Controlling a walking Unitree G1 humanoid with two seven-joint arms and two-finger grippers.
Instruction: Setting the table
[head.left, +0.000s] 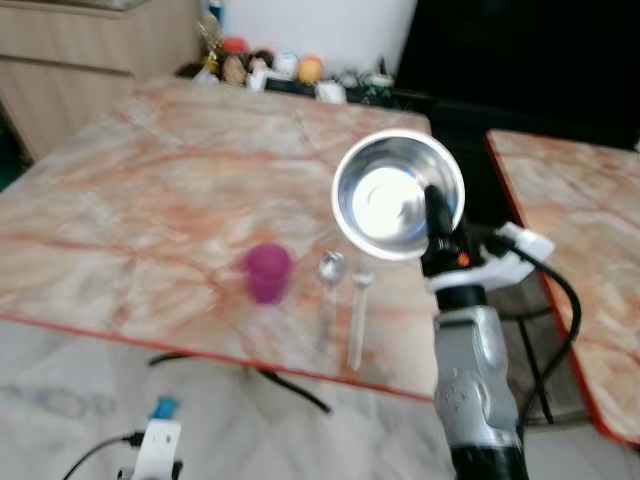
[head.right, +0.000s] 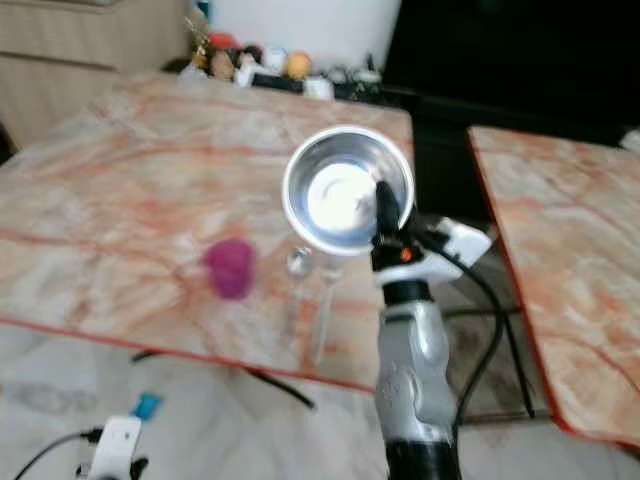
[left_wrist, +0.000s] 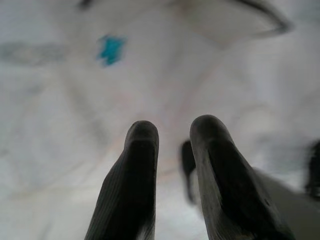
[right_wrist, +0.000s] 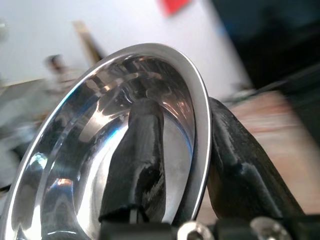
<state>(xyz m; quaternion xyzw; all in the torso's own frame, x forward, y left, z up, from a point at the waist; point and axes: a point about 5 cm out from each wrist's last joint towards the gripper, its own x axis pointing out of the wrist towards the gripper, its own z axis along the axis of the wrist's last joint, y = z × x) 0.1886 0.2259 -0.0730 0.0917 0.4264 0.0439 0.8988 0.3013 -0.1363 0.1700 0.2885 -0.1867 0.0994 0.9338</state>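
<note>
A shiny steel bowl (head.left: 392, 193) hangs tilted above the near right corner of the marble table (head.left: 150, 190), its hollow facing me. My right gripper (head.left: 437, 212) is shut on the steel bowl's rim, one finger (right_wrist: 137, 160) inside and the other behind the rim. On the table below sit a small magenta cup (head.left: 267, 271) and, to its right, a spoon and a fork lying side by side. My left gripper (left_wrist: 172, 145) hangs low over the pale floor with a narrow gap between its fingers.
A second marble table (head.left: 580, 220) stands to the right across a dark gap. Small figurines and clutter (head.left: 270, 68) line the far table edge. A blue scrap lies on the floor in front, near the white device and black cable on my left arm.
</note>
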